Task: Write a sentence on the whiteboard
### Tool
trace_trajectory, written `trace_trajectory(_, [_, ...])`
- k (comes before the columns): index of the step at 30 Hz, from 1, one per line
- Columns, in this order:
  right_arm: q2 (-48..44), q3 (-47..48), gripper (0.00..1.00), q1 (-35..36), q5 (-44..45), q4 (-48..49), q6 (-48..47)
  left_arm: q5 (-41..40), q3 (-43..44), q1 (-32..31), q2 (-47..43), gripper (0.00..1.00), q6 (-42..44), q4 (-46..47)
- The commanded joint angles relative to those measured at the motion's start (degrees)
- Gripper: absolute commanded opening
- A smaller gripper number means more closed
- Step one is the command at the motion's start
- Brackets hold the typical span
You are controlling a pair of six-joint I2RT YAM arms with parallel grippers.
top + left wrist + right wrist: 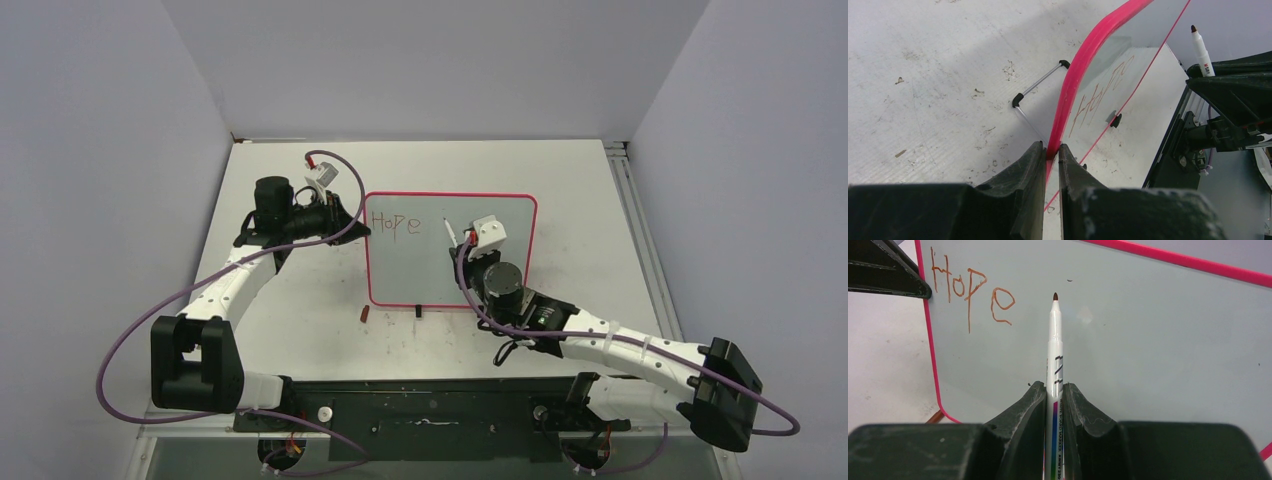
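Note:
The whiteboard [432,270] with its pink-red frame stands near the table's middle. Reddish-brown letters reading "Hope" [392,222] run along its upper left; the same word [970,292] fills the top left of the right wrist view. My left gripper [1052,150] is shut on the board's pink left edge [1083,65]. My right gripper [1054,390] is shut on a white marker [1054,347], whose brown tip points at the board to the right of the word; whether the tip touches the surface I cannot tell. From above, the marker [449,233] sits over the board's middle.
A brown marker cap [365,313] lies on the table just off the board's lower left corner. One black foot [417,311] shows under the board's bottom edge. A thin wire stand [1040,84] props the board from behind. Grey walls close in the table.

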Motion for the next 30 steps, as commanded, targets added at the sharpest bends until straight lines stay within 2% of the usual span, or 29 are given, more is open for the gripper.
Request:
trace_trajectory(1, [-1.07,0.04,0.05,-0.78,-1.66,0.82,-1.29,-0.67,0.49,-0.39,-2.02,0.00,-0.86,1.34])
trace_trajectory(30, [5.70,3.65,0.05,-0.78,1.74,0.05,2.18,-1.75,0.58,-0.39,-2.45,0.00,-0.78,0.79])
